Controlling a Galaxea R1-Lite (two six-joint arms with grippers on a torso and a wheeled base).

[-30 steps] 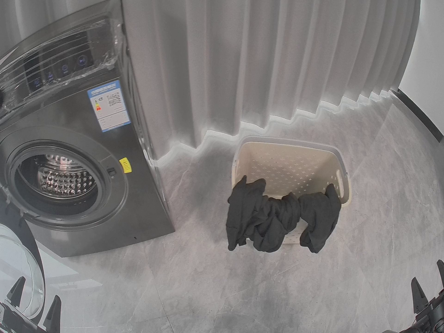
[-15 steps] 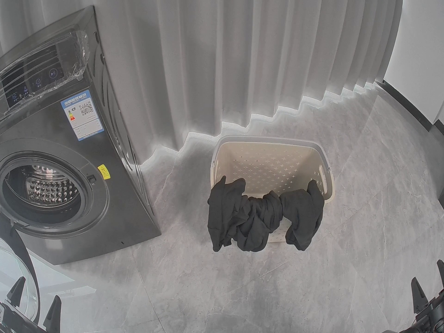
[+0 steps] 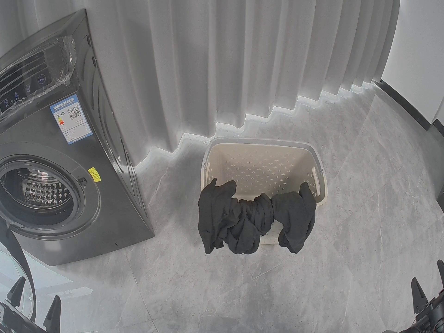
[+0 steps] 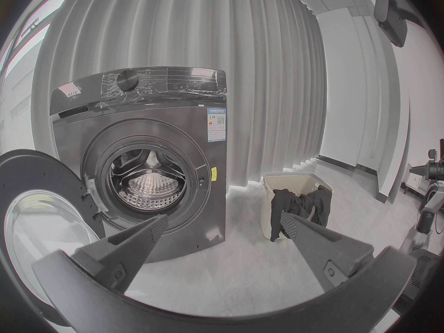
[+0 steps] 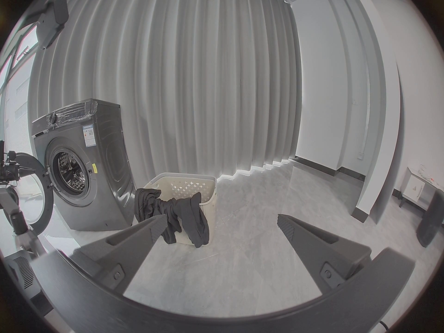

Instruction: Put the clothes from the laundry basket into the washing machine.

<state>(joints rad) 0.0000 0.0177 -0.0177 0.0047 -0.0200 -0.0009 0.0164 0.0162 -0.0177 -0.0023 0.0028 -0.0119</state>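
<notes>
We are facing a curtain (image 3: 231, 47) that is hanging across the back, with the floor (image 3: 333, 264) running out before it. The washing machine (image 3: 106, 200) is standing at our left, close against the curtain, and its door (image 4: 37, 227) is standing open on the left of the drum (image 3: 44, 193). The laundry basket (image 3: 259, 143) is sitting on the floor to the right of the machine, apart from it and just before the curtain. The clothes (image 3: 245, 223) are hanging over the basket's near rim, partly inside and partly down its front wall. Our left gripper (image 3: 38, 290) is hovering low before the door, and our right gripper (image 3: 426, 274) is hovering at the far right, well apart from the basket.
</notes>
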